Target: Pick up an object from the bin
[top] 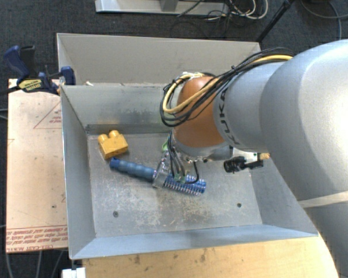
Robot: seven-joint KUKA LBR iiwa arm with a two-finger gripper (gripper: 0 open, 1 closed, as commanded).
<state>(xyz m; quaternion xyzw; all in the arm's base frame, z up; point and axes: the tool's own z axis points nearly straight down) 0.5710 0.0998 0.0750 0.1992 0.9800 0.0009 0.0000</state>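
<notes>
Camera view: end effector (177, 169) over blue brush (133, 169); grasp state unclear.

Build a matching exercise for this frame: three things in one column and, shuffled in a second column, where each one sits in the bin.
Things:
1. yellow toy brick
2. blue brush
3. gripper

Places in the bin:
A. over the bristled end of the blue tool, about mid-floor
B. on the floor's left side, close to the back wall
C. lying flat across the middle of the floor, handle pointing left

Pairs: 1-B, 2-C, 3-A
</notes>
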